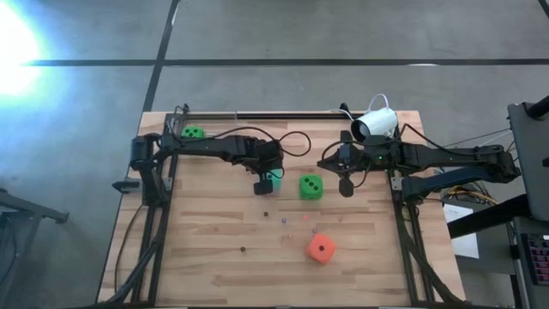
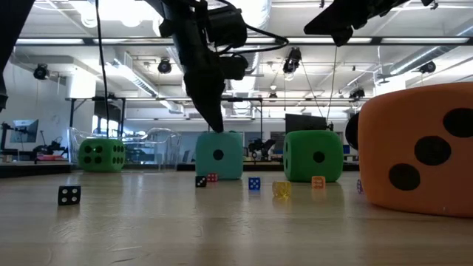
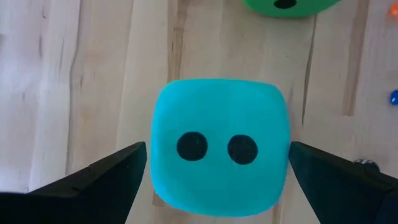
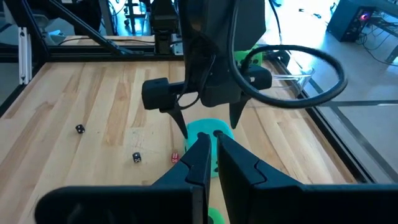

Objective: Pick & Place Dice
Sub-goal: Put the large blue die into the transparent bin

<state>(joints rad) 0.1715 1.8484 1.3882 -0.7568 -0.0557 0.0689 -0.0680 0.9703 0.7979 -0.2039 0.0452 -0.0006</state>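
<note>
A teal die (image 3: pixel 219 155) rests flat on the wooden table, two pips facing up. My left gripper (image 1: pixel 265 184) points down over it, open, with one finger (image 3: pixel 112 174) on each side and a narrow gap to the die. One bright green die (image 1: pixel 310 186) sits just to the right of the teal one. Another green die (image 1: pixel 194 132) is at the far left corner. An orange-red die (image 1: pixel 321 249) lies nearer the front. My right gripper (image 4: pixel 211 146) hangs shut above the table, right of the green die, with nothing in it.
Several tiny dice (image 2: pixel 69 194) lie scattered on the table between the big ones and toward the front (image 1: pixel 243 250). A white container lies on its side at the far edge by the right arm. Bare wood (image 1: pixel 214 275) lies at the front left.
</note>
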